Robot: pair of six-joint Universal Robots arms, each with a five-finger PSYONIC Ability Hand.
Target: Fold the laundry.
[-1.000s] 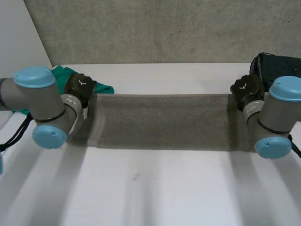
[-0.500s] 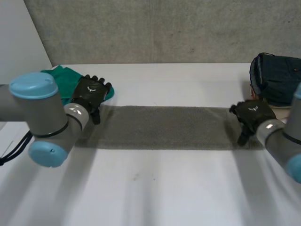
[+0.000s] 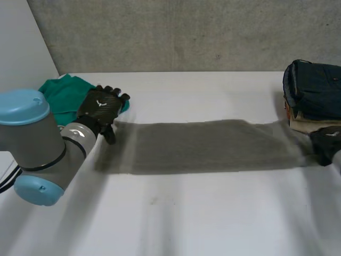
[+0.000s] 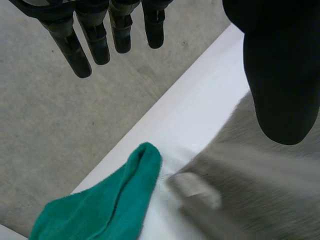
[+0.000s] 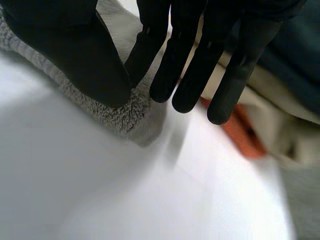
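We see the grey towel [image 3: 202,146] spread flat across the middle of the counter [image 3: 186,218]; our left hand [image 3: 100,106] hovers at its left end, fingers straight, holding nothing; our right hand [image 3: 326,143] pinches its right corner between thumb and fingers near the counter's right edge.

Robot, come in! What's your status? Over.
Left hand open, at one end of grey towel. Right hand pinching the other end. Green cloth, folded pile close by.
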